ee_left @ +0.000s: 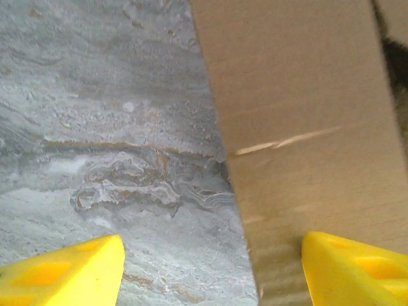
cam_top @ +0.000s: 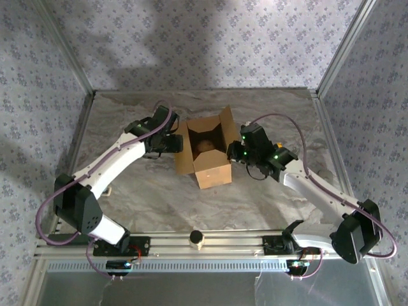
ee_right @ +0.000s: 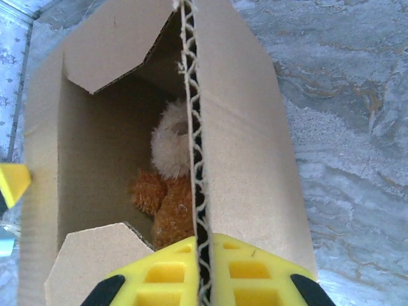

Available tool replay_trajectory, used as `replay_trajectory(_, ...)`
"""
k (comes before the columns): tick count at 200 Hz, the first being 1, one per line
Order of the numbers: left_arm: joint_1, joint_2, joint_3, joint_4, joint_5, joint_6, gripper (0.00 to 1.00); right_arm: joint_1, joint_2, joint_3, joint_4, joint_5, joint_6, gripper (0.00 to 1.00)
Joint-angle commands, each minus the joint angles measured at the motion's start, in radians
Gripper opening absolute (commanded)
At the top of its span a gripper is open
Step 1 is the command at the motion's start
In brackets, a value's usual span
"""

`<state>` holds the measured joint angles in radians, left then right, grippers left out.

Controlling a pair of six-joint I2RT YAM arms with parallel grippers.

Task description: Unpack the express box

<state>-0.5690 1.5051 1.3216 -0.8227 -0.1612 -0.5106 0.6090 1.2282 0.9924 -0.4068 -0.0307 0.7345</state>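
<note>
top external: one express box [cam_top: 212, 173], one plush toy [cam_top: 205, 145] inside

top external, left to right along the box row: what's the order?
left pincer → express box → right pincer, which is shut on the box's right flap.

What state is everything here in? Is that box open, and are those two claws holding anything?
express box: open on top, flaps spread.
plush toy: lying inside the box.
left gripper: open, the edge of one flap between its fingers.
right gripper: shut on the edge of another flap.
</note>
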Motion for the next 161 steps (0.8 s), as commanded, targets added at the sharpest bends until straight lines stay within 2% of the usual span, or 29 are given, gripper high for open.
replay_trajectory(1,0.013,-0.047,-0.033,0.005,0.041,-0.029,0.73,-0.045,0.015,0.044,-0.027,-0.068,-0.073,0.0)
replay_trajectory(32,0.013,-0.067,-0.086,0.031,0.075,-0.071,0.72,-0.081,0.051,0.07,-0.017,-0.144,-0.098,0.0)
replay_trajectory(96,0.012,-0.117,-0.187,0.106,0.152,-0.131,0.72,-0.123,0.198,0.178,-0.034,-0.34,-0.299,0.0)
replay_trajectory(161,-0.057,-0.19,-0.229,0.084,0.129,-0.202,0.71,-0.139,0.384,0.338,-0.053,-0.572,-0.468,0.0)
